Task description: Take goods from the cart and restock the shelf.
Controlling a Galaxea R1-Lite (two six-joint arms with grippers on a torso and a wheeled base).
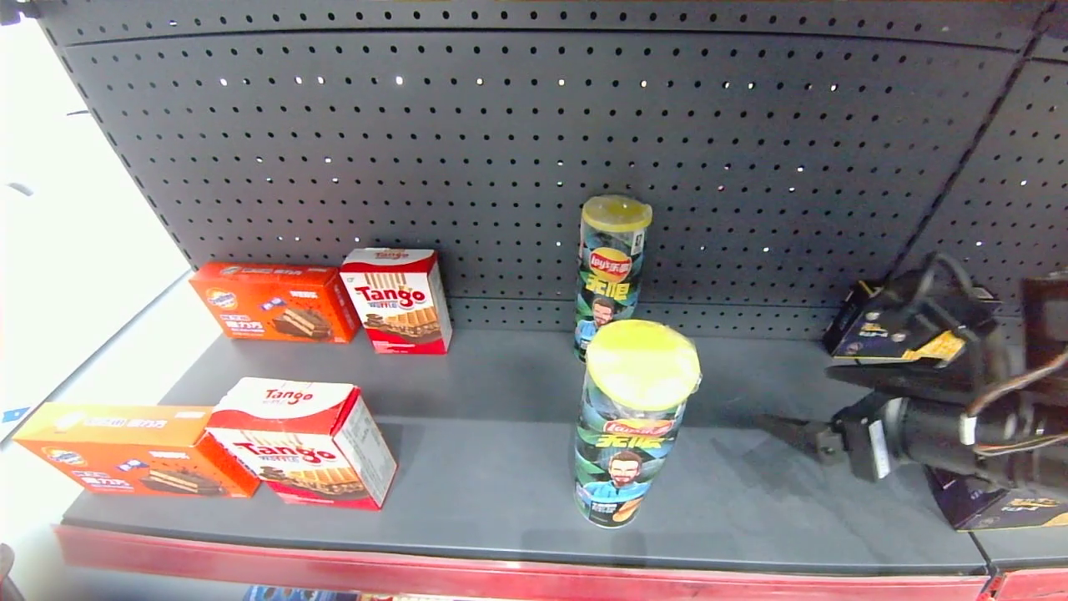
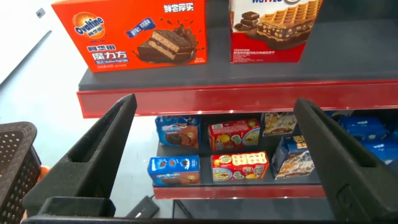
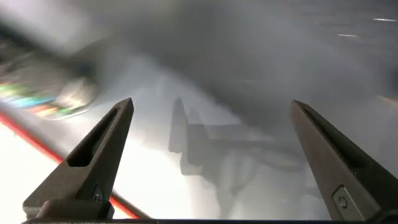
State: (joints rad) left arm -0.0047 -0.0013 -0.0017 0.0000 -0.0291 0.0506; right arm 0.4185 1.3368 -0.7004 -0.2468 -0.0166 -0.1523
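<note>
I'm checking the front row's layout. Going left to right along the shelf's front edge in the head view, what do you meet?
Orange box → red-and-white box → yellow-lidded can → right gripper, open.

I am seeing plenty of print but am not reading it off: a red brand word is running across the front wafer box (image 1: 304, 442) and the rear wafer box (image 1: 399, 299); logos and white characters are showing on the front orange box (image 1: 133, 451) and the rear orange box (image 1: 275, 300); the front chip can (image 1: 630, 426) and the rear chip can (image 1: 612, 271) are each carrying a round logo above yellow characters; print on the lower-shelf packs (image 2: 235, 134) is coming through too small to tell
</note>
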